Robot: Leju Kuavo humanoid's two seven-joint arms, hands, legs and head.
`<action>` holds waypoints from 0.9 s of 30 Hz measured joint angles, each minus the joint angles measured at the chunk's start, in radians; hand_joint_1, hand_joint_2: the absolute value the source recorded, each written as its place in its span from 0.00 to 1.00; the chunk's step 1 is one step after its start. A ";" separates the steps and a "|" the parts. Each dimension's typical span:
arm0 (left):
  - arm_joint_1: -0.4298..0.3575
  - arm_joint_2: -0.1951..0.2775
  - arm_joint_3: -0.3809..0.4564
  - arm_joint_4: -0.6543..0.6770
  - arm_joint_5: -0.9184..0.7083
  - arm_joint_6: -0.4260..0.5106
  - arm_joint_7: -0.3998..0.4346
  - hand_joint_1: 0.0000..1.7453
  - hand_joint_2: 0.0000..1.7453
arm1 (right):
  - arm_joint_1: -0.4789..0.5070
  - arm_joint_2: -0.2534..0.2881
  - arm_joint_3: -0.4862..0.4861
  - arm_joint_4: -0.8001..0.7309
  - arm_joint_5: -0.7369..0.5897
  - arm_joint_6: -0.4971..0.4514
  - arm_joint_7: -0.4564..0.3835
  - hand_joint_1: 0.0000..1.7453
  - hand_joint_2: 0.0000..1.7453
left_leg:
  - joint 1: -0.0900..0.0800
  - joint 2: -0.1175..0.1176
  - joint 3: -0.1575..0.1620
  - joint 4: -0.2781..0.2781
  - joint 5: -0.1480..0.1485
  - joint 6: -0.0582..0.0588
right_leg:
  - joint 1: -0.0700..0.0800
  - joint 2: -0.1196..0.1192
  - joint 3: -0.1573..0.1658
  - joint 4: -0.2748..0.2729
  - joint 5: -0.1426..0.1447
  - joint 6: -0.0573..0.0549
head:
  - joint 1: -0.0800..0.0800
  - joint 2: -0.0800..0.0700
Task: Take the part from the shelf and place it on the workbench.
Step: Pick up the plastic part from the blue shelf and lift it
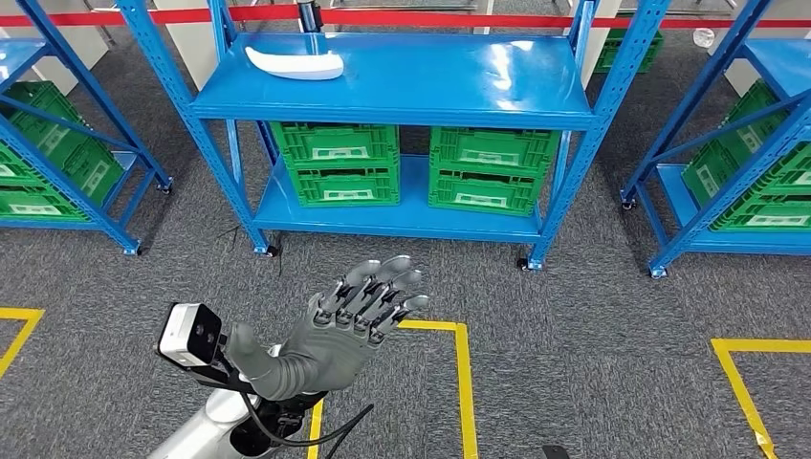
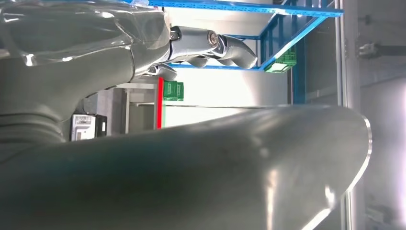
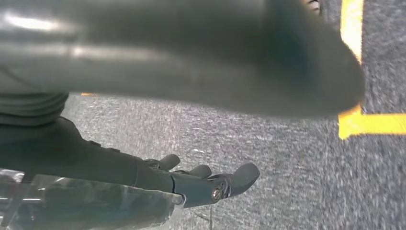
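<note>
The job has hardly begun. Nearest, the robot's grey left hand (image 1: pixel 359 311) is raised over the floor with its fingers spread flat, and it holds nothing. It is well apart from the shelf. The hand looks soft and rubbery at the palm, with hard dark fingers and a ribbed cuff.

The right hand (image 3: pixel 201 179) hangs low over the floor. Its dark fingers are stretched out with nothing in them, though that picture is blurry, so I am not fully sure.

Under both hands is rough grey speckled carpet (image 1: pixel 593 363) with shiny yellow tape lines (image 1: pixel 465 382).

Farther off stands the blue metal shelf rack (image 1: pixel 402 91), smooth and glossy. Green plastic crates (image 1: pixel 337 163) with slatted sides sit on its lower board.

Farthest, the long white curved plastic part (image 1: pixel 294 63) lies on the top board, near its left back corner. Nothing touches it. It has yet to be grabbed, carried and set on the workbench.
</note>
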 joint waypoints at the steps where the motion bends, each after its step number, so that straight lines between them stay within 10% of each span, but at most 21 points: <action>1: 0.000 0.001 0.001 -0.002 -0.002 0.001 -0.001 0.00 0.00 | -0.001 0.000 0.000 0.000 0.000 0.000 0.001 0.00 0.00 | 0.002 0.001 0.004 -0.010 0.007 0.001 | 0.000 -0.001 -0.002 0.001 0.000 0.003 | 0.000 0.000; 8: 0.003 0.002 0.000 -0.006 -0.006 0.023 -0.015 0.00 0.00 | -0.004 -0.007 0.001 0.000 0.006 0.001 0.001 0.00 0.00 | 0.005 0.006 0.005 -0.038 0.028 0.007 | -0.001 -0.005 -0.129 0.270 -0.106 0.010 | 0.003 0.000; 11: 0.003 0.003 0.000 -0.006 -0.006 0.032 -0.024 0.00 0.00 | -0.008 -0.013 0.002 0.000 0.013 0.007 0.003 0.00 0.00 | 0.004 0.005 0.002 -0.023 0.020 -0.003 | -0.007 -0.009 -0.039 0.095 -0.039 0.034 | 0.004 0.000; 13: 0.001 0.004 -0.001 -0.006 -0.004 0.034 -0.030 0.00 0.00 | -0.012 -0.015 0.003 0.000 0.014 0.011 0.004 0.00 0.00 | -0.001 0.005 -0.004 -0.010 0.010 -0.013 | -0.007 -0.010 0.004 0.010 -0.018 0.024 | 0.003 0.000; 18: -0.004 0.008 -0.002 -0.008 -0.001 0.033 -0.042 0.00 0.00 | -0.010 -0.017 0.008 0.000 0.012 0.013 0.002 0.00 0.00 | 0.004 0.003 -0.026 0.038 -0.021 -0.034 | -0.011 -0.005 0.016 0.002 -0.025 -0.011 | 0.001 0.000; 22: -0.008 0.014 -0.004 -0.009 0.004 0.033 -0.048 0.00 0.00 | -0.008 -0.019 0.008 0.000 0.007 0.008 0.000 0.00 0.00 | 0.018 0.000 -0.163 0.279 -0.107 -0.055 | -0.010 -0.002 0.026 0.002 -0.035 -0.022 | -0.002 0.000; 24: -0.008 0.017 -0.005 -0.009 0.004 0.033 -0.048 0.00 0.00 | -0.007 -0.018 0.008 0.000 0.005 0.004 -0.001 0.00 0.00 | 0.021 0.000 -0.178 0.270 -0.067 -0.052 | -0.008 0.003 0.035 0.002 -0.042 -0.022 | -0.003 0.000; 27: -0.013 0.019 -0.007 -0.012 0.004 0.033 -0.049 0.00 0.00 | -0.007 -0.014 0.008 0.000 0.004 0.001 -0.005 0.00 0.00 | 0.014 -0.005 -0.094 0.073 0.044 -0.024 | -0.005 0.009 0.054 -0.003 -0.056 -0.017 | 0.000 0.000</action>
